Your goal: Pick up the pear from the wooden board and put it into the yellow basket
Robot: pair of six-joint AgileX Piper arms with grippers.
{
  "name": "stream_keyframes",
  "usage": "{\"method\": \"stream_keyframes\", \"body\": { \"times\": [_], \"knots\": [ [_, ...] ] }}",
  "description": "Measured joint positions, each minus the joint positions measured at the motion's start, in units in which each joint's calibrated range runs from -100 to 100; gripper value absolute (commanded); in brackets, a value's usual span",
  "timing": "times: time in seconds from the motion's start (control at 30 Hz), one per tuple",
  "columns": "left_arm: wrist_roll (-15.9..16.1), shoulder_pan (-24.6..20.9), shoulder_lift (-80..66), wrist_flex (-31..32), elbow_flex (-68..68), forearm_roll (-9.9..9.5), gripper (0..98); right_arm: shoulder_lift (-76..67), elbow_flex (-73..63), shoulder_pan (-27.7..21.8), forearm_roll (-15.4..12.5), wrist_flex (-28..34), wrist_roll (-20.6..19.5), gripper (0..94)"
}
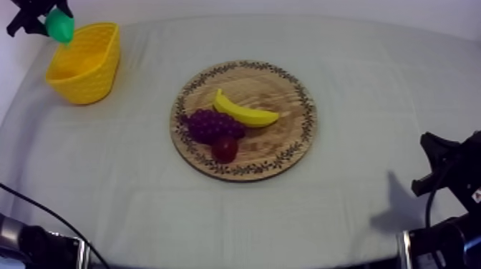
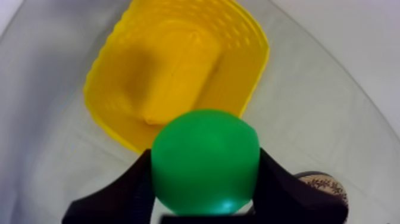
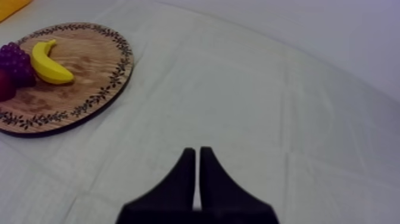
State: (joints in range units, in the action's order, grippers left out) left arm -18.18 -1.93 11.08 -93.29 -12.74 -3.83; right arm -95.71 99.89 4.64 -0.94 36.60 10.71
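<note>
Could go wrong on the drop: letting go too soon, with the round green toy pear (image 2: 205, 161) hanging by the rim of the yellow plastic basket (image 1: 89, 75) and not plainly over its middle, might send the fruit onto the rim and off to the grey-white counter (image 1: 372, 93). Might also knock the light basket over with a bump on its wall. Could slip out early too, being smooth and round and pinched by just two thin black fingers (image 2: 126, 192). Left hand (image 1: 56, 20): up high at the far left edge of the basket, clamped on the pear, one finger on each side, only as wide apart as the fruit, touching nothing else. Right hand (image 3: 197, 154): high over bare cloth, well apart from the round wooden board with the patterned rim (image 3: 89, 65), fingers pressed together, holding nothing. Pear off the board, not yet in the basket.
</note>
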Motion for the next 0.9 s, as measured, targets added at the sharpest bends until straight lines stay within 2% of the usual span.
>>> {"method": "stream_keyframes", "body": {
  "times": [0.53,0.9],
  "knots": [
    [1.2,-2.3,15.5,3.3,-8.8,0.27,30.9,0.0,0.0,0.0,0.0,0.0,-0.1,0.4],
    [2.0,-2.3,28.5,5.8,-16.2,0.58,30.7,0.0,0.0,0.0,0.0,0.0,-0.1,0.4]
  ]
}}
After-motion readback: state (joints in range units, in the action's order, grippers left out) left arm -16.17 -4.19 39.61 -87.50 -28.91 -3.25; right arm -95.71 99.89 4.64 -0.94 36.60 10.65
